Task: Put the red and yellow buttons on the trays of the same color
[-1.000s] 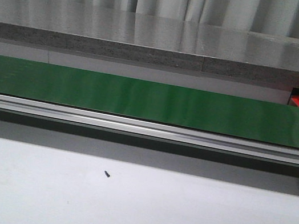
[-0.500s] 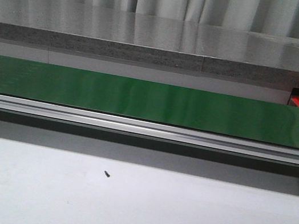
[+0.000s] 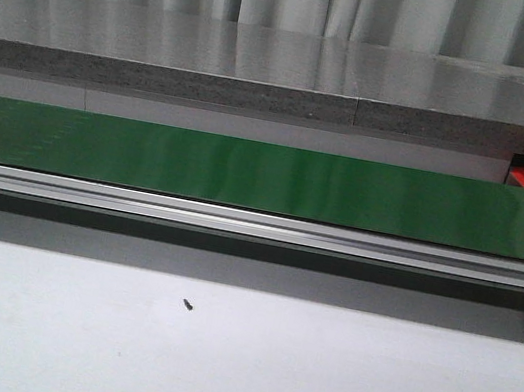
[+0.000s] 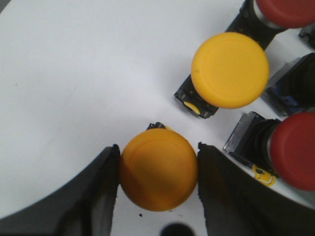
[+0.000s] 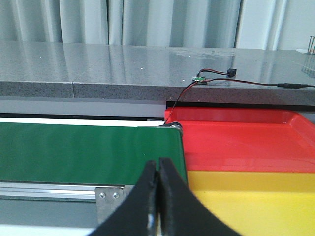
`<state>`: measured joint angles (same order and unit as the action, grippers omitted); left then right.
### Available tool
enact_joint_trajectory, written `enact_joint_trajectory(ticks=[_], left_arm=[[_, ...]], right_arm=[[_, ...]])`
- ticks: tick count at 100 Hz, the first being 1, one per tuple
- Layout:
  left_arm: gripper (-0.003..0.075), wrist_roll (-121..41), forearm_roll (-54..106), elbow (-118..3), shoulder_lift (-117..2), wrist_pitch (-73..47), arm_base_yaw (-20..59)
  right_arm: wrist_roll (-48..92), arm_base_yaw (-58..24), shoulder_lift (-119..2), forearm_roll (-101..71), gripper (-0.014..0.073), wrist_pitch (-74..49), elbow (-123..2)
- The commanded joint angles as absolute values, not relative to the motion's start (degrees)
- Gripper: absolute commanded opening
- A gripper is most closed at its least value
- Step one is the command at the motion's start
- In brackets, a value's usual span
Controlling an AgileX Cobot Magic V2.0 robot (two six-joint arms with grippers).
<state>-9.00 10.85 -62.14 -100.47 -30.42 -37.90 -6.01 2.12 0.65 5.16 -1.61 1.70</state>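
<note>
The left gripper (image 4: 158, 172) pinches a yellow button (image 4: 158, 169) on the white table (image 4: 88, 73), with another yellow button (image 4: 230, 70) and two red buttons (image 4: 293, 150) crowding close beside it, while the right gripper (image 5: 158, 184), fingers pressed together, hangs before the green conveyor belt (image 5: 83, 152), red tray (image 5: 246, 140) and yellow tray (image 5: 256, 196)

A yellow button (image 4: 158, 169) with a round domed cap stands on the white counter (image 4: 88, 73), its cap touched on both sides by dark fingers (image 4: 98, 191). Near it sit a second yellow button (image 4: 230, 70) on a black base and two red buttons (image 4: 294, 150) (image 4: 285, 11). The red tray (image 5: 246, 140) lies just behind the yellow tray (image 5: 256, 199), edges touching.
</note>
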Motion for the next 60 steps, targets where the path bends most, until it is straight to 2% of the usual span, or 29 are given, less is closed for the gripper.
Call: enact_joint_trajectory(ticks=[1,14,37,60], left_arm=[[0.0276,-8.82,10.86,-63.55,-98.02,-28.11,-38.06],[0.0239,-8.82,10.83,-63.55,-98.02,-28.01,-38.06],[0.0240,-8.74,10.40,-63.55,-96.57,-30.15,-38.06],[0.0240,-7.95,10.15,-63.88,-88.84,-30.71,-38.60]], right_arm=[[-6.15,2.13,1.66,5.78,-0.0122,2.89,0.64],[-6.15,2.13,1.66,5.78,-0.0122,2.89,0.64],[-6.15,2.13,1.66,5.78,-0.0122,2.89,0.64],[-6.15,2.13,1.66,5.78,-0.0122,2.89,0.64]])
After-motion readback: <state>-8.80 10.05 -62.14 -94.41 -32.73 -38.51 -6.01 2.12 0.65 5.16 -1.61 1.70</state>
